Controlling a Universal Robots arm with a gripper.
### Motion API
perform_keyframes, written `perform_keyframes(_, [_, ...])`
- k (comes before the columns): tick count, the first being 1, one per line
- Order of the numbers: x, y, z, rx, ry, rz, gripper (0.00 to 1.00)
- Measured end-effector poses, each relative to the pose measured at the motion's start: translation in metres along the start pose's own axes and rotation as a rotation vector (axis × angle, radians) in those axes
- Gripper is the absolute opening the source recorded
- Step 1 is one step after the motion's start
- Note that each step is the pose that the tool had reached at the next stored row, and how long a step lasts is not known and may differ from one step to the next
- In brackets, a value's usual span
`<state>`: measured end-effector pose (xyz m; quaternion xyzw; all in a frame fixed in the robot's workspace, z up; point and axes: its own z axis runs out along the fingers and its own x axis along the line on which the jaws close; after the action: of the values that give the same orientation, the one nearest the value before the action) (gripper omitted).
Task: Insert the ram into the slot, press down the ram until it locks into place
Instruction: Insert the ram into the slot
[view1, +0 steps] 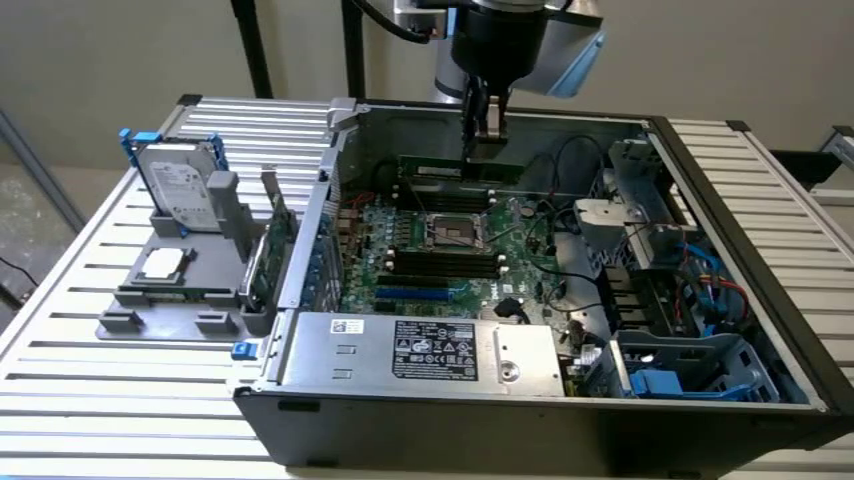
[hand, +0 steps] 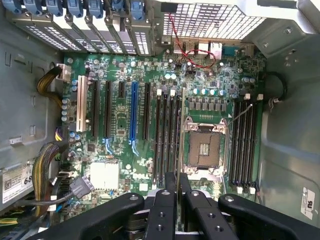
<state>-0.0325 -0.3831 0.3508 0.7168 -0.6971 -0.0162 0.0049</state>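
Above the motherboard (view1: 523, 228), ram (view1: 441, 171) in tool (view1: 486, 148), barely visible edge-on.

Two cams, one open PC case (view1: 534, 430).
Ext view: raised, angled down, mid-range, whole case. Wrist view: close, straight down past fingers (hand: 165, 212); both share motherboard (view1: 518, 225).
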Motion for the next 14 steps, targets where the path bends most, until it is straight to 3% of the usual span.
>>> perform_keyframes(14, [0.002,-0.0002,0.0254,-0.0006,0.0016,-0.054,0.14])
